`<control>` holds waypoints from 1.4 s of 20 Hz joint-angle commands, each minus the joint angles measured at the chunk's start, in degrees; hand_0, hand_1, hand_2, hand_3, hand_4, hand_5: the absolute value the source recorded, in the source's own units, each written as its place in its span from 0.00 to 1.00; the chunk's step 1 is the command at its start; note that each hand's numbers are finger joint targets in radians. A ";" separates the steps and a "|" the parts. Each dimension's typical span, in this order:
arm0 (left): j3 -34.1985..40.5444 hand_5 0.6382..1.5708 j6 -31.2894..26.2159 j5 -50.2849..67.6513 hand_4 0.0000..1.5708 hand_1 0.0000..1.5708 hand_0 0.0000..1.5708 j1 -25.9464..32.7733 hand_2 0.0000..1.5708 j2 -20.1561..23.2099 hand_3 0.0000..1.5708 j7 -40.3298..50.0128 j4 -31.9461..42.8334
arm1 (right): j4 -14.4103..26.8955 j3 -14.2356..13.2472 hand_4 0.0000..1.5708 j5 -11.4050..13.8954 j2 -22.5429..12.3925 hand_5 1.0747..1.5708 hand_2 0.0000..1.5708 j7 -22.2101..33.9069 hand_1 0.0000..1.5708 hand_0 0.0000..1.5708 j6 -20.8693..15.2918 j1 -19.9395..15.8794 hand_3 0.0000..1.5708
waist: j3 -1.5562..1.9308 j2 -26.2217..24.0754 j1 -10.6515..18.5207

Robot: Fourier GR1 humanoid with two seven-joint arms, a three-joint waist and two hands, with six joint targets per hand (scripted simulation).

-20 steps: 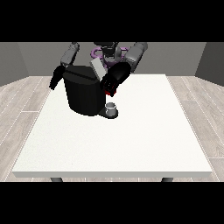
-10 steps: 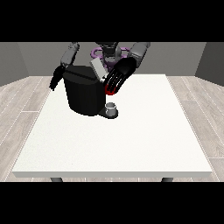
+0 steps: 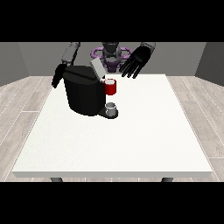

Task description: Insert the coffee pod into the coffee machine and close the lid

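Hand at the view's left (image 3: 57, 78) hangs beside the coffee machine (image 3: 84, 92), low at its far side; fingers too dark and small to tell. The machine's lid (image 3: 97, 68) stands tilted up, so closing looks not yet done. A red thing at the machine (image 3: 110, 87) shows at the front opening. Below it a grey thing (image 3: 112, 107) sits on the machine's base plate; cannot tell if it is the pod. Insertion cannot be confirmed; lid closing is judged left. Hand at the view's right (image 3: 136, 62) is raised above the table (image 3: 131, 140), fingers spread wide and straight, holding nothing. Versus half a second ago: that hand was down over the red thing, now lifted up and away rightward, uncovering it. Left-side hand unchanged.
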 commanded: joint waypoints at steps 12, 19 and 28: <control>17.29 1.00 -2.89 26.51 0.27 0.00 0.00 27.76 0.00 -21.55 0.00 -5.14 -0.20 | 3.02 -2.48 0.00 -0.84 -0.63 1.00 0.00 -2.12 0.00 0.00 -0.29 15.86 0.00 | -0.04 -23.93 14.44; 18.19 1.00 -0.77 27.31 0.25 0.00 0.00 36.10 0.00 -21.17 0.00 -4.86 0.56 | -7.26 5.18 0.00 -2.97 4.46 1.00 0.00 -0.38 0.00 0.00 6.84 12.63 0.00 | -0.09 -27.84 11.03; 14.83 1.00 -3.96 31.91 0.26 0.00 0.00 40.02 0.00 -22.05 0.00 -1.65 -7.88 | -9.99 5.43 0.16 -2.26 -1.79 1.00 0.00 2.05 0.00 0.00 11.17 6.58 0.00 | -0.02 -26.80 16.47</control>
